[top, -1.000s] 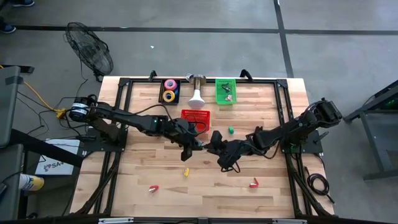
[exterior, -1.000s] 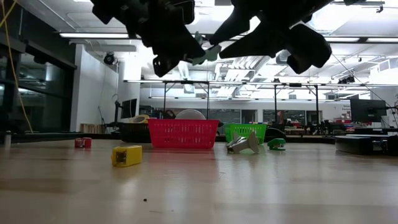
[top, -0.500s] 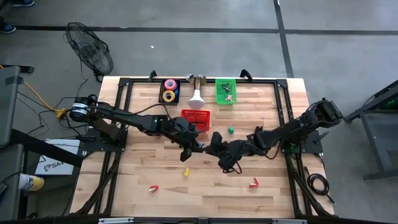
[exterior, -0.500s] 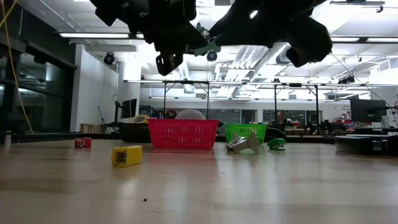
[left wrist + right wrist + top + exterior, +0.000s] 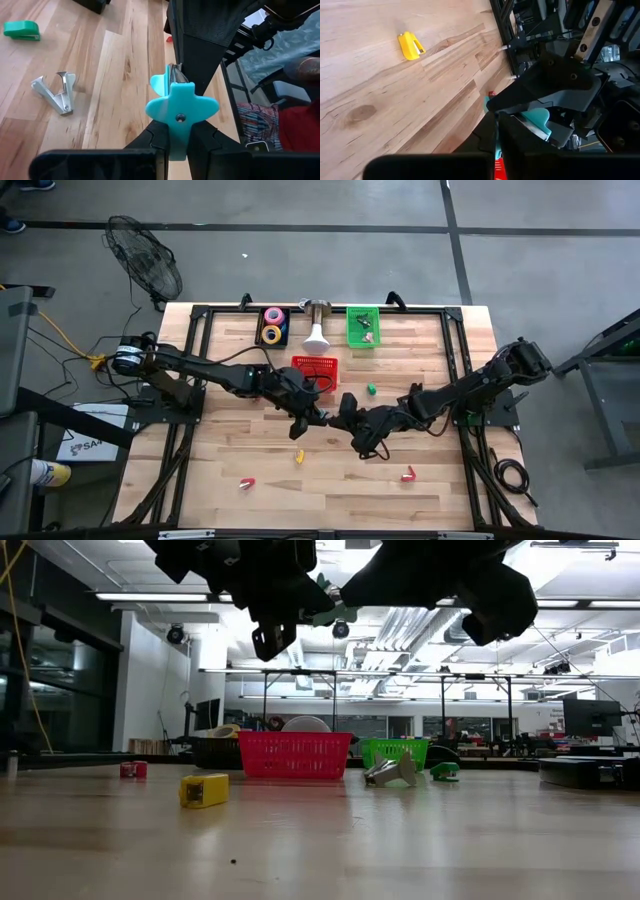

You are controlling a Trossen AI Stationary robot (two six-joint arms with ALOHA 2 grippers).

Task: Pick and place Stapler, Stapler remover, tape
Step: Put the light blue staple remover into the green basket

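In the high view, at the centre of the frame, the two pincers meet and the teal staple remover (image 5: 181, 109) between them is too small to make out there; in the low view both arms are cut by the top edge, so only dark undersides show; in the left wrist view the remover's metal claws are mostly hidden behind the other arm's dark finger (image 5: 200, 40); in the right wrist view only a small part of the remover shows, lower right of centre; the contents of the green basket (image 5: 362, 326) are too small to identify.
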